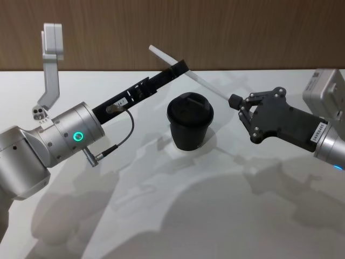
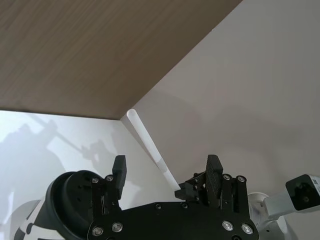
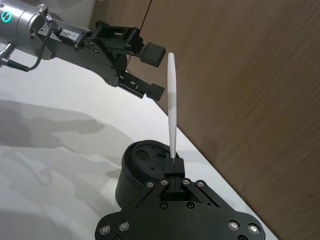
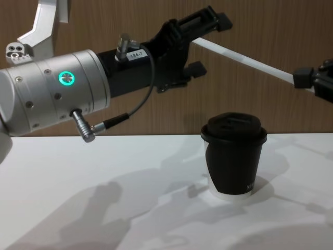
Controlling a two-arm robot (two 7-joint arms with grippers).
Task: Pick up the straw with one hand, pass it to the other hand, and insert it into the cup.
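The white straw (image 1: 207, 82) hangs slanted in the air above and behind the cup (image 1: 190, 127), a black lidded cup standing on the table. My right gripper (image 1: 235, 101) is shut on the straw's lower end (image 3: 171, 100), to the right of the cup. My left gripper (image 1: 180, 69), on the silver wrist with the green ring, is open. Its two fingers are just short of the straw's upper part (image 2: 145, 137). The chest view shows the straw (image 4: 250, 61) running from the left gripper (image 4: 208, 44) down to the right gripper (image 4: 303, 78), above the cup (image 4: 234, 156).
A white table (image 1: 161, 216) runs back to a brown wood wall (image 1: 242, 27). At the back left a grey metal bracket (image 1: 51, 65) stands up. A thin dark cable (image 1: 126, 135) loops off the left wrist.
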